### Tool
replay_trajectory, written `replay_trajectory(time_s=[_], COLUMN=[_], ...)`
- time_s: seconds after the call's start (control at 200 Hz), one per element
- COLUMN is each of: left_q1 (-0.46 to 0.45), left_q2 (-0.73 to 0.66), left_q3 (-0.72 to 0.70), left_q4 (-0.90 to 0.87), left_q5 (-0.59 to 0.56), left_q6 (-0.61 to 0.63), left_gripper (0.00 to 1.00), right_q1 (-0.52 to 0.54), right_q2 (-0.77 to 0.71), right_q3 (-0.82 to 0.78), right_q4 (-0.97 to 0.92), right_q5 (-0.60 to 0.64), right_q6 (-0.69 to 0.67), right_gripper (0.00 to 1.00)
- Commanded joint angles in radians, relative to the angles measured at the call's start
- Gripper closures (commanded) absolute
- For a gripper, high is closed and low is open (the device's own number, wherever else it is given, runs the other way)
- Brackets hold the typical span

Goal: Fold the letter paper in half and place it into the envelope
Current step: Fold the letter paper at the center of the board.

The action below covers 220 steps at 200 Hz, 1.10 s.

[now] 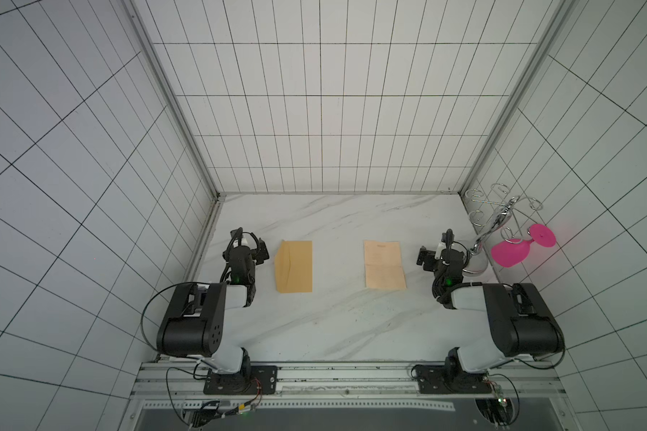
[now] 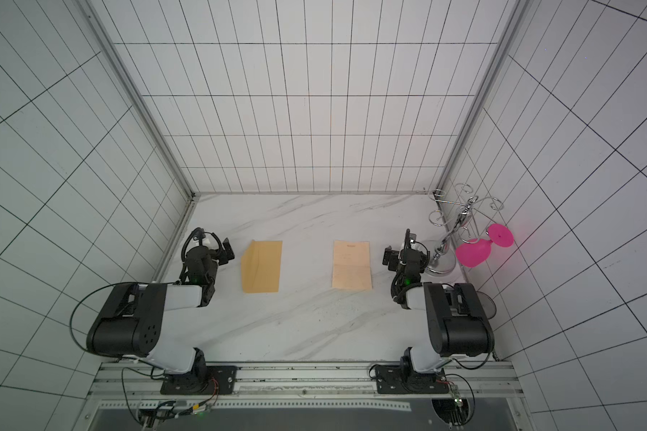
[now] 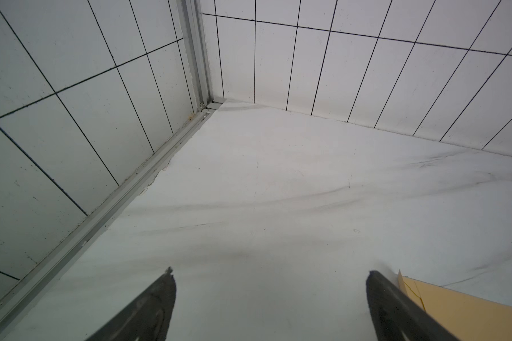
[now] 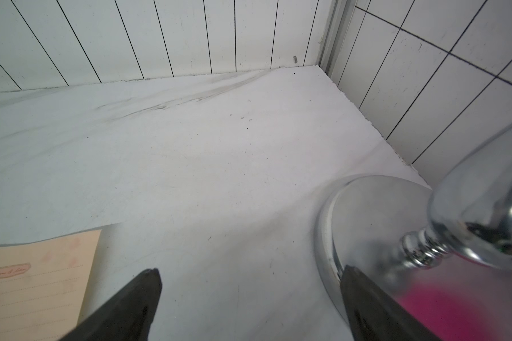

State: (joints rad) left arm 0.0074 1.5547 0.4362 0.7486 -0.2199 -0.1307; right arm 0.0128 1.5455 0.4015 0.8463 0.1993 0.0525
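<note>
The tan-brown envelope (image 1: 295, 266) (image 2: 262, 266) lies flat on the left half of the marble table, its flap side facing the left arm. The paler peach-cream letter paper (image 1: 384, 265) (image 2: 352, 265) lies flat and unfolded on the right half, with a crease across its middle. My left gripper (image 1: 250, 246) (image 3: 271, 274) hovers just left of the envelope, open and empty; a corner of the envelope (image 3: 461, 313) shows beside one finger. My right gripper (image 1: 438, 250) (image 4: 250, 271) hovers just right of the letter paper (image 4: 36, 280), also open and empty.
A chrome glass rack (image 1: 497, 218) (image 2: 460, 218) stands at the back right, its round base (image 4: 376, 212) close beside my right gripper. A pink plastic wine glass (image 1: 508, 253) (image 2: 473, 253) hangs from it. Tiled walls close in the table (image 1: 333, 321) on three sides.
</note>
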Motion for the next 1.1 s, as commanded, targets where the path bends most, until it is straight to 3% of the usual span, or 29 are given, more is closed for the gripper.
replay_trajectory(time_s=[0.0, 0.72, 0.79, 0.835, 0.91, 0.965, 1.049, 1.094], left_q1=[-0.003, -0.003, -0.003, -0.001, -0.001, -0.001, -0.003, -0.018], left_q2=[0.008, 0.009, 0.014, 0.040, 0.030, 0.019, -0.002, -0.034], left_q3=[0.010, 0.011, 0.008, 0.000, 0.010, 0.010, 0.026, 0.112], left_q4=[0.027, 0.026, 0.038, 0.105, 0.067, 0.050, 0.047, -0.105], left_q5=[-0.012, -0.012, -0.015, -0.014, -0.013, -0.012, -0.023, -0.077], left_q6=[0.008, 0.008, 0.007, 0.015, 0.014, 0.010, 0.026, 0.033], left_gripper=[0.01, 0.01, 0.01, 0.01, 0.01, 0.01, 0.01, 0.01], right_q1=[-0.005, -0.005, -0.032, -0.031, 0.002, 0.006, 0.009, 0.020], right_q2=[-0.004, -0.004, -0.004, -0.006, 0.000, -0.026, -0.101, -0.182], right_q3=[0.009, 0.010, 0.004, 0.013, 0.012, 0.003, -0.003, 0.024], right_q4=[0.011, 0.010, 0.021, -0.001, 0.017, 0.015, -0.032, -0.147], right_q5=[-0.007, -0.007, -0.058, -0.041, 0.027, 0.098, 0.080, 0.093], right_q6=[0.004, 0.005, 0.024, 0.021, 0.004, 0.032, 0.017, 0.005], right_gripper=[0.02, 0.01, 0.01, 0.01, 0.01, 0.02, 0.01, 0.01])
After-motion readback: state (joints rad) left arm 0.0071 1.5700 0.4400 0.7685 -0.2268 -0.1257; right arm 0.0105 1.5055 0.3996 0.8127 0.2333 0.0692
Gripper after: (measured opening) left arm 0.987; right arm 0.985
